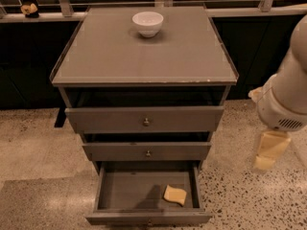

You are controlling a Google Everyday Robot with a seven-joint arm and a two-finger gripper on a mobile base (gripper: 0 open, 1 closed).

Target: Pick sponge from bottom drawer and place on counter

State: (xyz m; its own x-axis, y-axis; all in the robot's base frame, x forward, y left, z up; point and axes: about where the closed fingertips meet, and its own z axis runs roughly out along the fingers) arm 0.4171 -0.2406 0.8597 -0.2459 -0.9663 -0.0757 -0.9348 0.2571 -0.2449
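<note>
The pale yellow sponge [175, 195] lies flat in the right front part of the bottom drawer [110, 189], which is pulled out and open. The two upper drawers are slightly out, each with a small knob. The counter [144, 56] is the flat grey-brown cabinet top. My gripper [270, 150] hangs at the right edge of the view, beside the cabinet and outside it, at about the height of the middle drawer. It is above and well to the right of the sponge and holds nothing that I can see.
A white bowl [147, 23] stands on the counter near its back edge. A dark railing and ledge run behind the cabinet, with a small object [29, 8] on the ledge at far left. Speckled floor surrounds the cabinet.
</note>
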